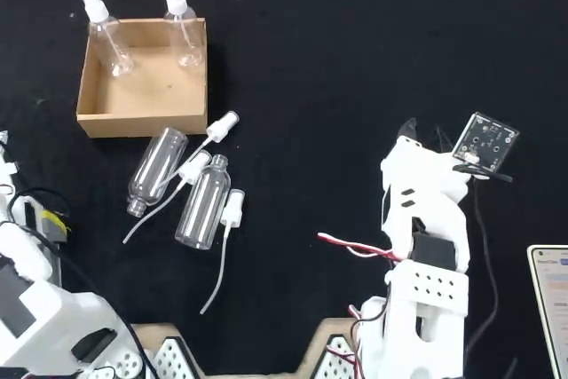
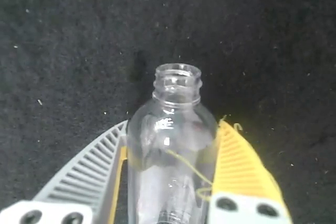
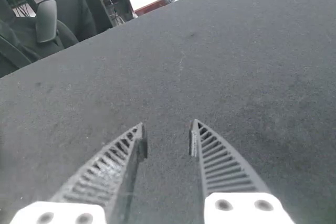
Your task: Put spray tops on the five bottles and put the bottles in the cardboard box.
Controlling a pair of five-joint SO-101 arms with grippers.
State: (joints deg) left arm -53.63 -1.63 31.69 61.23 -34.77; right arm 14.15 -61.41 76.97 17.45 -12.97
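High view has the cardboard box (image 1: 142, 122) with two bottles in it, both already wearing spray tops. One (image 1: 111, 46) is at the box's far-left corner and the other (image 1: 185, 37) at its far-right corner, with the white heads poking up past the far rim.

Just outside the box's near-right corner, on the black cloth (image 1: 355, 59), is the loose stuff. Two bare bottles are lying on their sides there. The first bare bottle (image 1: 158, 169) is closer to the box and the second (image 1: 204, 204) is just beyond it. Three spray tops lie around them with dip tubes trailing away from the box: one (image 1: 222, 126) right by the box corner, one (image 1: 193, 166) between the two bare bottles, and one (image 1: 233, 209) just beside the second bottle on the side away from the box.

Right gripper (image 1: 424, 133) is well off to the right of the box, resting over plain cloth. Right wrist view gets in close on the right gripper (image 3: 167, 129), and its ribbed fingers (image 3: 118, 156) are spread apart over the cloth.

Left wrist view adds a fifth bottle (image 2: 170, 150), clear, with an open threaded neck. The left gripper (image 2: 173, 125) is pinching it around the shoulder, grey finger on one side and yellow finger on the other. Can't tell from this shot where it sits relative to the box.
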